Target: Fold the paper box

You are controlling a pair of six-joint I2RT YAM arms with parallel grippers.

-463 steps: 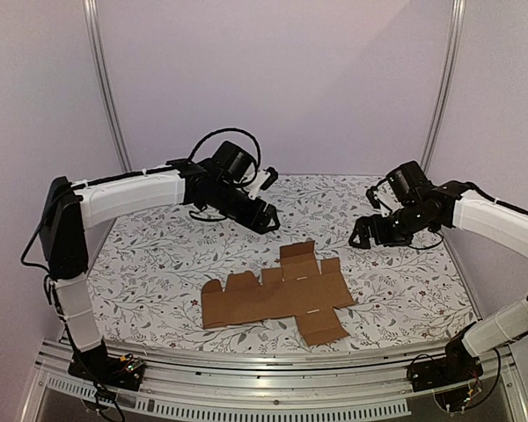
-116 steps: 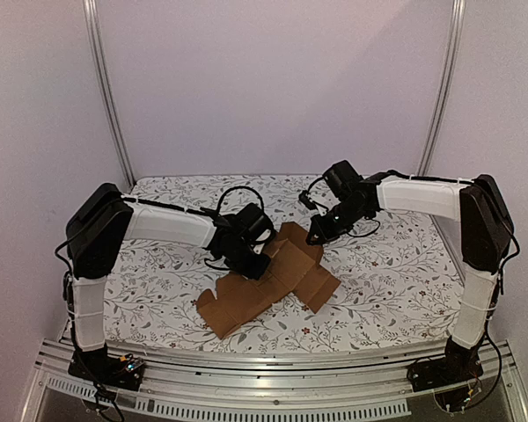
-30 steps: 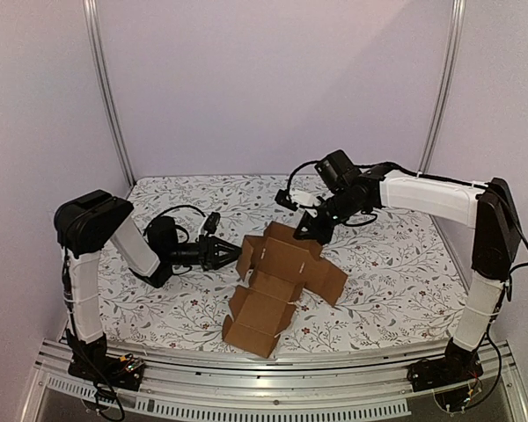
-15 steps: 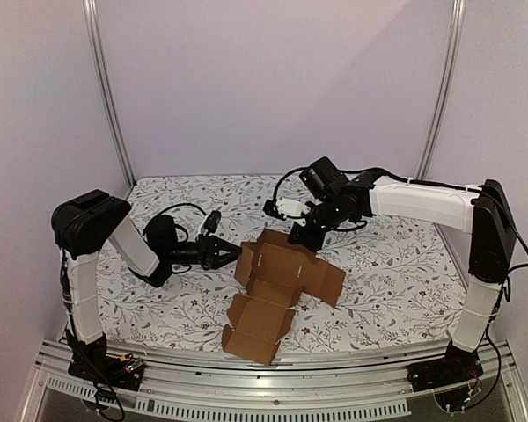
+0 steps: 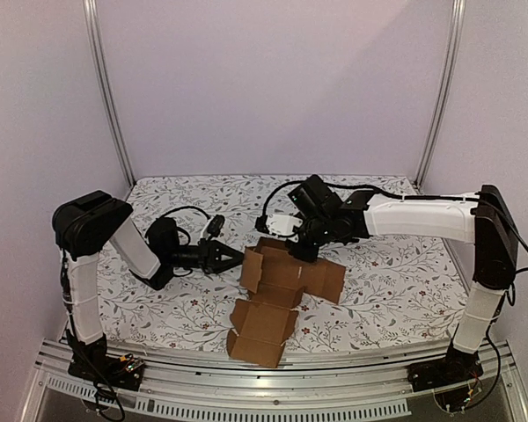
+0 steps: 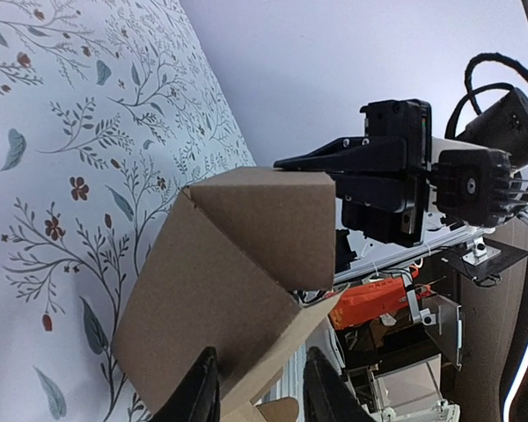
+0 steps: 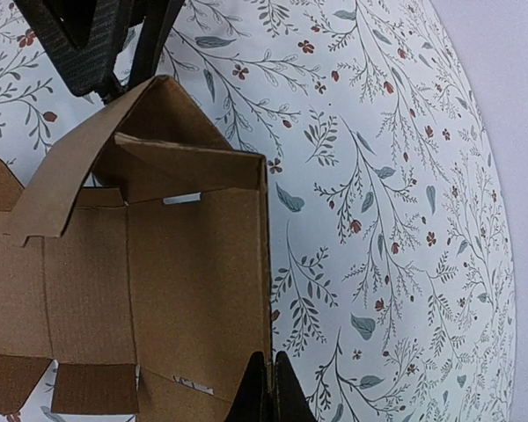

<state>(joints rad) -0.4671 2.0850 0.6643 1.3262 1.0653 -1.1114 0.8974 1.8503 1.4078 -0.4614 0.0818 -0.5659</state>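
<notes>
Mid-fold: the paper box (image 5: 282,277) sits half-raised at the centre of the counter (image 5: 396,281). Your right jaws, shut, seem to pinch its 12 o'clock wall. Your left jaws hover part-open, empty, at its 9 o'clock edge. Next, push that side upright.

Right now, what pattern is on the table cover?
White table cover printed with grey-green leafy sprigs and small red flowers; the right wrist view shows it best.

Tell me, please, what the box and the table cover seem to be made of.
The paper box looks like plain brown cardboard with a matte finish: it shows faint ribbing, crisp creases and die-cut slots. The table cover seems to be a thin printed fabric or vinyl sheet, white with a floral pattern; the look leaves open which.
</notes>
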